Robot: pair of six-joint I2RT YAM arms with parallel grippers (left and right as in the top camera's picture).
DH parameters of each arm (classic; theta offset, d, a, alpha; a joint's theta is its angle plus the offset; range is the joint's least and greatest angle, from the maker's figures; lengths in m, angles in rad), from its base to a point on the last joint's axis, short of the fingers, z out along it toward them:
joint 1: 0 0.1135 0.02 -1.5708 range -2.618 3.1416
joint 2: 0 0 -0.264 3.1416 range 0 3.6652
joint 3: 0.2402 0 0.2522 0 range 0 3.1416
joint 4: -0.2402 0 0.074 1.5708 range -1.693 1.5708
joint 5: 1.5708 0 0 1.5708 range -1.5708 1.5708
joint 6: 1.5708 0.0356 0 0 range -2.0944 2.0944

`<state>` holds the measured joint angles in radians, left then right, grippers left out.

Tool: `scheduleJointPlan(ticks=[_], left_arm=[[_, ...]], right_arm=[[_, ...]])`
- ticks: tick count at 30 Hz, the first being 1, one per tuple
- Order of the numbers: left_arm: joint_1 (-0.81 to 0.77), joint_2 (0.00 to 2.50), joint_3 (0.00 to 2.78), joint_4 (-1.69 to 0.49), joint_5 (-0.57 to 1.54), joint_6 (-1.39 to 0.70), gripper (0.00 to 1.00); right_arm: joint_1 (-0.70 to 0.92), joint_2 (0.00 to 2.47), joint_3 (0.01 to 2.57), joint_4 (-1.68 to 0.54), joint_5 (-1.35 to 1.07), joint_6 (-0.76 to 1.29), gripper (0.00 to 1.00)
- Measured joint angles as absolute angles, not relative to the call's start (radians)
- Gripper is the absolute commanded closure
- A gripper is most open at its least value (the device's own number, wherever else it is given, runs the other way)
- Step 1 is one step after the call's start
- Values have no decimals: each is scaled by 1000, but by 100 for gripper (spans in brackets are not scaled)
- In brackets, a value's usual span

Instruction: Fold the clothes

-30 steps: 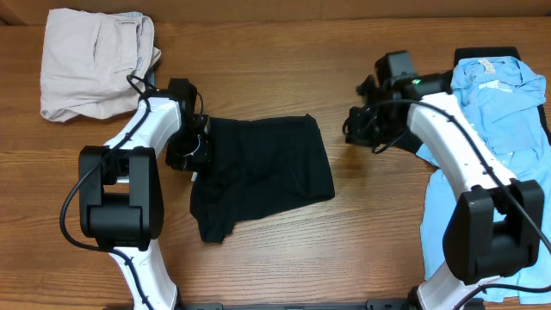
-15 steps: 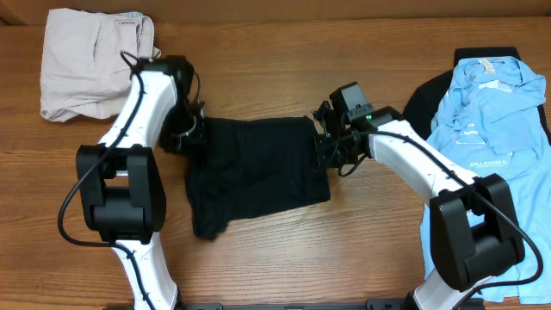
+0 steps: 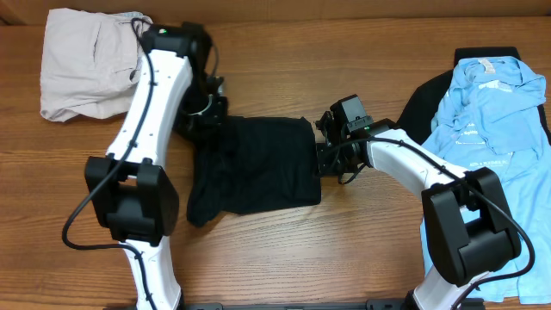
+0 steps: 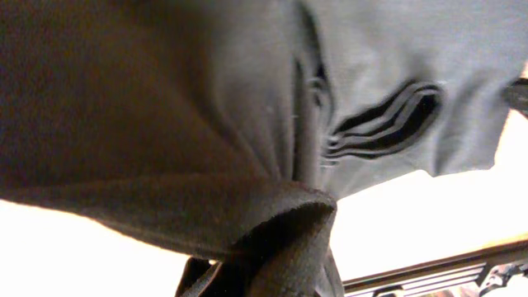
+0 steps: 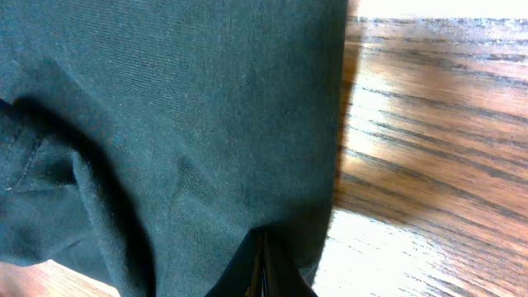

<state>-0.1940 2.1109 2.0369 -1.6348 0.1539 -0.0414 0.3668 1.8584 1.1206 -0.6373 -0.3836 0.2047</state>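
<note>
The black garment lies crumpled in the middle of the table. My left gripper is shut on its upper left corner and holds that corner raised; the left wrist view shows the black cloth bunched into the jaws. My right gripper is shut and presses on the garment's right edge, low at the table. In the right wrist view the black cloth lies under the tips of the closed jaws.
Pale beige trousers lie at the far left. Light-blue T-shirts are piled on dark cloth at the right edge. Bare wooden table runs along the front.
My left gripper has moved up and to the right, lifting the black garment's left corner. My right gripper came left and down, already shut, onto the garment's right edge.
</note>
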Motion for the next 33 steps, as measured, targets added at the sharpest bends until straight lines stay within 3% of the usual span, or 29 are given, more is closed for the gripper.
scheduleJointPlan(ticks=[24,33], left_arm=[[-574,2148,2071,-1315,152,-132,96],[-615,2275,2073,-1292,115,-209,96]], right_arm=[[349,1858,1121,-641,-378,229,96],[249,1835,1124,-652,-432,245,96]])
